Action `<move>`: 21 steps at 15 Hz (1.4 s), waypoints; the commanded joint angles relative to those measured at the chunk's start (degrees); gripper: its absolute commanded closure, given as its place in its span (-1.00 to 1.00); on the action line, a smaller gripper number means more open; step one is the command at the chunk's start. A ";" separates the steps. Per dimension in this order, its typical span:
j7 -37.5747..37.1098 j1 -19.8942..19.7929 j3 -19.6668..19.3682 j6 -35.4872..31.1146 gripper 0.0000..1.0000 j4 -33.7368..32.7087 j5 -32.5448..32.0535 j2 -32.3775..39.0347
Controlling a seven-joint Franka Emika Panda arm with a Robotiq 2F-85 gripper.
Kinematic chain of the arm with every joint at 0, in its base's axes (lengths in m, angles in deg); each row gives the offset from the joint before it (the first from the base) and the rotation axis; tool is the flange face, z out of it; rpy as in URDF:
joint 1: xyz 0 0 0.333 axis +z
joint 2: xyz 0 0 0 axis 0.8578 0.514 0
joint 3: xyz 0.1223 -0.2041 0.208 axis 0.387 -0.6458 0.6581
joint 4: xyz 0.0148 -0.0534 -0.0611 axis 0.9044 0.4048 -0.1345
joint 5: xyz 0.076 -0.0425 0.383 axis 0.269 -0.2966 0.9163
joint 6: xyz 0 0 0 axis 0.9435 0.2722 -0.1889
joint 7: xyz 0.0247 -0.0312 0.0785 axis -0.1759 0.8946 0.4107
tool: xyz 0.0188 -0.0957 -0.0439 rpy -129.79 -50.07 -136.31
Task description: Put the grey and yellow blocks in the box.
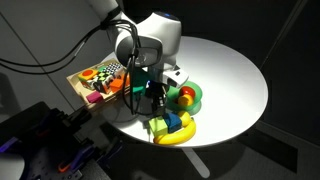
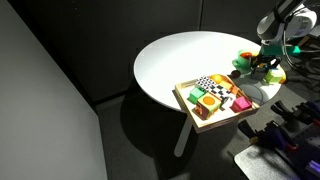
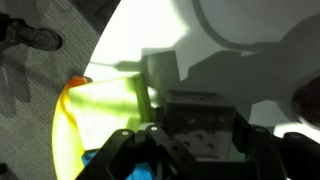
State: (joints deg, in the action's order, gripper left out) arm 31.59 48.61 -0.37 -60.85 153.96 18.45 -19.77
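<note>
My gripper (image 1: 152, 100) hangs over the near part of the round white table, beside the pile of toys. In the wrist view the gripper (image 3: 205, 132) has its fingers on both sides of a dark grey block (image 3: 195, 115) with holes in its face and is closing. A yellow curved piece (image 1: 177, 132) lies at the table's front edge; in the wrist view the yellow piece (image 3: 90, 125) is to the left of the fingers. The wooden box (image 1: 72, 83) holds several coloured blocks and stands to one side of the gripper; it also shows in an exterior view (image 2: 188, 105).
A green bowl (image 1: 187, 96) with an orange piece sits next to the gripper. Green and blue pieces lie by the yellow one (image 1: 160, 127). The white table (image 2: 180, 55) has a bare top beyond. The floor around is dark.
</note>
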 commanded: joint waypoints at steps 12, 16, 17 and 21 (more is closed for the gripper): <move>-1.42 4.77 -0.35 0.14 0.39 5.50 -2.23 -7.47; -3.07 7.35 -0.80 -0.73 0.39 9.85 -4.44 -13.42; -3.51 7.71 -0.73 -0.76 0.39 10.78 -5.02 -14.92; -4.09 8.70 0.41 -0.07 0.39 13.51 -7.64 -20.18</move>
State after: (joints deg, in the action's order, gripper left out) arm 29.33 56.59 -0.40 -60.92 163.99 13.47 -34.66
